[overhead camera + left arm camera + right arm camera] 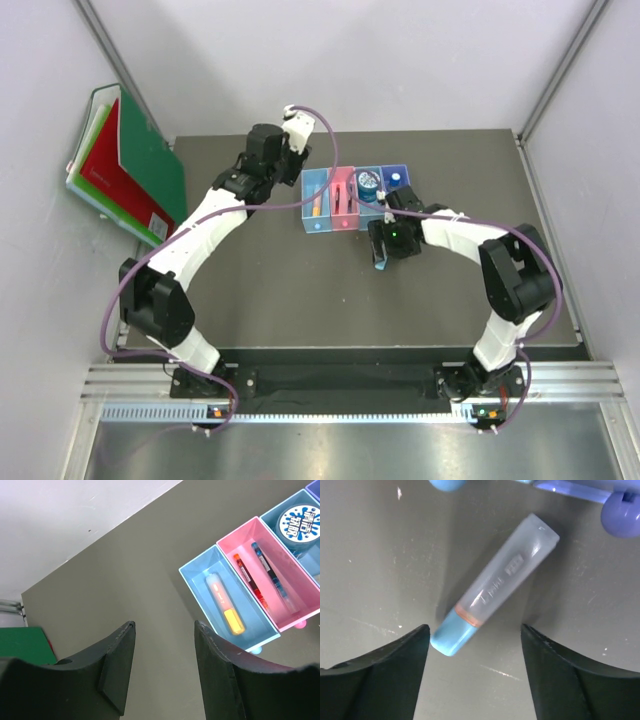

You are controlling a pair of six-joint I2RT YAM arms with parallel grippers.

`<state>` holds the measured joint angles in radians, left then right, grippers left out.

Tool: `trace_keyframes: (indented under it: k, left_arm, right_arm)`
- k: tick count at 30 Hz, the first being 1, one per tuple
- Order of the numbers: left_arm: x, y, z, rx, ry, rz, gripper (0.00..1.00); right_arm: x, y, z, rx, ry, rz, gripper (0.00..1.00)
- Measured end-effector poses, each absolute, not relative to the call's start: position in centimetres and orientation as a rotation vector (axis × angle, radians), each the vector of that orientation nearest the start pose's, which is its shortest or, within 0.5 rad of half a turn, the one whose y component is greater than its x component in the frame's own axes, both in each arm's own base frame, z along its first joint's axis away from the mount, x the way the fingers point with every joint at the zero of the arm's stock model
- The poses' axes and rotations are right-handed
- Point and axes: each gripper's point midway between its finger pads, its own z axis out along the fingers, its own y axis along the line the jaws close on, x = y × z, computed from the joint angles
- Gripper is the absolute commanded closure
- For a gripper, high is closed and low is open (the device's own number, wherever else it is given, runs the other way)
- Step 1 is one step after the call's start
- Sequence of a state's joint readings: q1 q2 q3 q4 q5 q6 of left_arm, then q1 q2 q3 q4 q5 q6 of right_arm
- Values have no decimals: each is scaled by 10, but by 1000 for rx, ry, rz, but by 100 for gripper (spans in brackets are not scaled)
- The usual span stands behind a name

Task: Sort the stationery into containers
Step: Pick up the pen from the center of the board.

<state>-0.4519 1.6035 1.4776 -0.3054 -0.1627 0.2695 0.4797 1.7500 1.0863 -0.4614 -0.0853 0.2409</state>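
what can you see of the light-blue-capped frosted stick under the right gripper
A frosted translucent plastic stick with embossed lettering, a thin orange band and an opaque light-blue end. It lies flat and diagonal on the dark grey table, outside the bins. The open right gripper hangs above, a finger either side; only the table touches it.
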Motion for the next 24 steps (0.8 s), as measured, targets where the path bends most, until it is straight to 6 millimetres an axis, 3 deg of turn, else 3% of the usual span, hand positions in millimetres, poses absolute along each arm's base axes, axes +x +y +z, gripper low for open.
trace_keyframes:
  k: [13,21,24]
  left_arm:
    - [464,-169,269,599,1890,67,43]
    - [467,-166,267,589,1894,74,43]
    - [469,-159,268,569,1898,92,35]
  right_arm:
    - [318,193,25,-341,2715,311,97]
    - [317,193,26,-391,2705,301,100]
    - [313,192,30,-440,2700,294,100]
